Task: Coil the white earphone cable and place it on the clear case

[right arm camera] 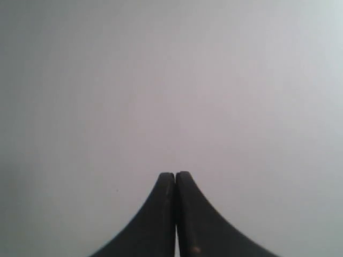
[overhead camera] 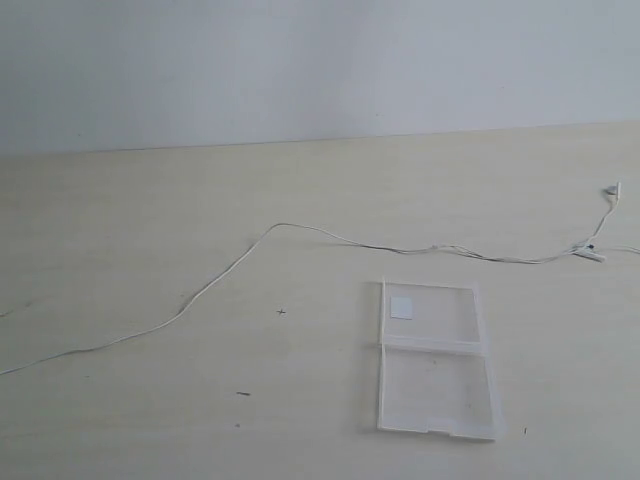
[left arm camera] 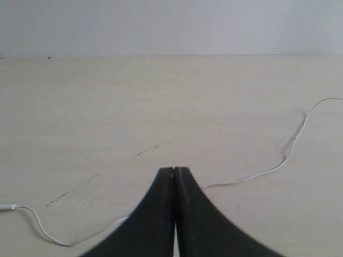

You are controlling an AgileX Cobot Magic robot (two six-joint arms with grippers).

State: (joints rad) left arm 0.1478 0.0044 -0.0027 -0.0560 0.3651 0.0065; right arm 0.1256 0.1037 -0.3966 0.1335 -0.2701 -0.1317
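Note:
The white earphone cable (overhead camera: 300, 228) lies stretched out across the table from the left edge to the right edge, with an earbud (overhead camera: 612, 190) and the inline remote (overhead camera: 590, 255) at the far right. The clear case (overhead camera: 435, 380) lies open and flat in front of the cable, a white square sticker (overhead camera: 402, 307) on its far panel. Neither arm shows in the exterior view. My left gripper (left arm camera: 174, 169) is shut and empty above the table, and the cable (left arm camera: 289, 152) runs under it, with the plug end (left arm camera: 8, 206) to one side. My right gripper (right arm camera: 174, 174) is shut, facing plain grey wall.
The pale wooden table (overhead camera: 150, 220) carries a few small dark marks (overhead camera: 243, 394). A grey wall (overhead camera: 300, 60) rises behind the table's far edge.

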